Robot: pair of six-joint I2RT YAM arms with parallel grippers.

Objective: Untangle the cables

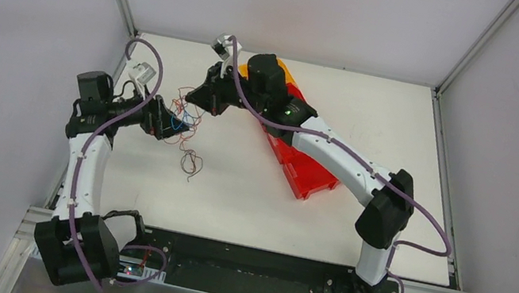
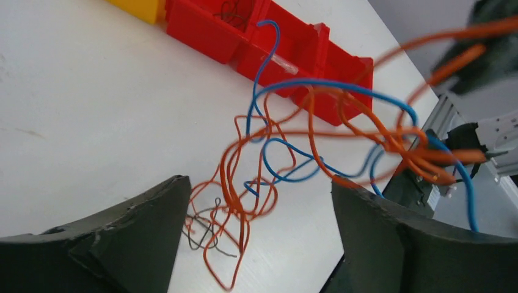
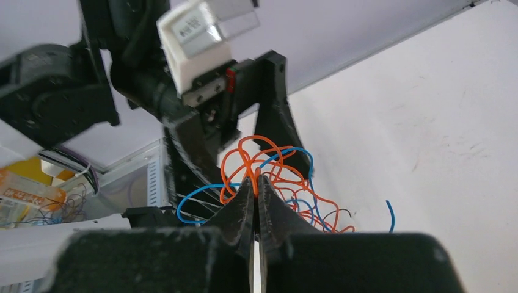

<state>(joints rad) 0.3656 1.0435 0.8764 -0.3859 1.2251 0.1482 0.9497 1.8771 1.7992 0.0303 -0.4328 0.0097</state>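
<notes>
The cables (image 1: 183, 111) are a loose tangle of thin orange, blue and black wires, hanging above the white table between my two grippers. My right gripper (image 3: 255, 178) is shut on an orange strand at the top of the tangle (image 3: 278, 180) and holds it up. My left gripper (image 2: 259, 204) stands wide open just left of the tangle (image 2: 293, 134), gripping nothing. One blue strand reaches its right finger (image 2: 379, 232). A black wire (image 2: 201, 235) and orange loops trail down onto the table. From above, the left gripper (image 1: 167, 124) and right gripper (image 1: 200, 100) are close together.
A red bin (image 1: 301, 166) lies diagonally under the right arm, with a yellow bin (image 1: 285, 74) at its far end. White walls and metal posts enclose the table (image 1: 372, 126). The left table edge is close behind the left arm.
</notes>
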